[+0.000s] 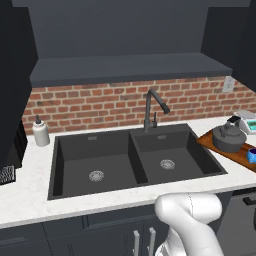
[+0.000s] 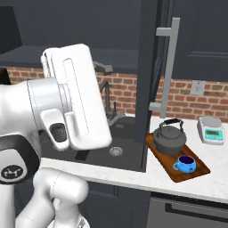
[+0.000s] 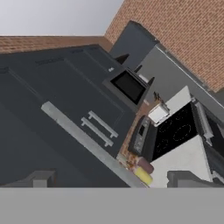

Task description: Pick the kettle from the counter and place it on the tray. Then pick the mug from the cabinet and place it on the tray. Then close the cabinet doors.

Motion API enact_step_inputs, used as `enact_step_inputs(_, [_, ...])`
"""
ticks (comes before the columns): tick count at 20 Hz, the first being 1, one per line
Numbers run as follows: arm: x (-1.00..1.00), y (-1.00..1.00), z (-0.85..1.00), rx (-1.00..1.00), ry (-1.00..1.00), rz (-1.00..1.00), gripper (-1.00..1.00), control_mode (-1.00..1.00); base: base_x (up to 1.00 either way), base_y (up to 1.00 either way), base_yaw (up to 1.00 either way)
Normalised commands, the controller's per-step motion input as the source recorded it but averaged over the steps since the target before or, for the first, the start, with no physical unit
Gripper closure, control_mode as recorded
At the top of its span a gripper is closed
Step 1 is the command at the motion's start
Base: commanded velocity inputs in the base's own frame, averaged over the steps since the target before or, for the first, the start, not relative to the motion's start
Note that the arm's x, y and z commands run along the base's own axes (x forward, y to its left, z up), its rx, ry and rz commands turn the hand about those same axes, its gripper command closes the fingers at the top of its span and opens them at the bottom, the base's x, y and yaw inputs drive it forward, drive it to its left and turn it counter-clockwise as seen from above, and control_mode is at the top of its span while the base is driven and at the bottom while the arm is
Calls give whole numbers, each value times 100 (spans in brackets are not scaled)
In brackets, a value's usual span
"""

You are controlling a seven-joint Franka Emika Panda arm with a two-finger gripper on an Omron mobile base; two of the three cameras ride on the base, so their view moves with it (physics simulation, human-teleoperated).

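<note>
Kettle (image 2: 169,139) and mug (image 2: 185,164) on tray (image 2: 200,169) | gripper (image 3: 109,181) jaws apart, empty

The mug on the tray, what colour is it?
Bright blue mug, dark inside; clearest in the right base view.

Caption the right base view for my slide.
Kettle and mug on the tray, cabinet door open.

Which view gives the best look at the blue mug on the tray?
The right base view: the mug sits whole and unblocked on the tray. The left base view catches a sliver of it at the frame's edge.
</note>
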Motion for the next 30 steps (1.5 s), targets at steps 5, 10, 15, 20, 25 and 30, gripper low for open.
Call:
enact_step_inputs(5, [1,-60,0,0,-5,-2,-100,-100,0,0,0])
enact_step_inputs(10, [4,-25,0,3,-6,0,-100,-100,0,0,0])
enact_step_inputs(15, [0,-18,0,2,-18,0,-100,-100,0,0,0])
enact_step_inputs(20, [6,-36,0,7,-7,0,-100,-100,0,0,0])
enact_step_inputs(25, [27,-46,0,14,-2,0,-100,-100,0,0,0])
enact_step_inputs(30, [54,-31,-3,15,0,4,-100,-100,0,0,0])
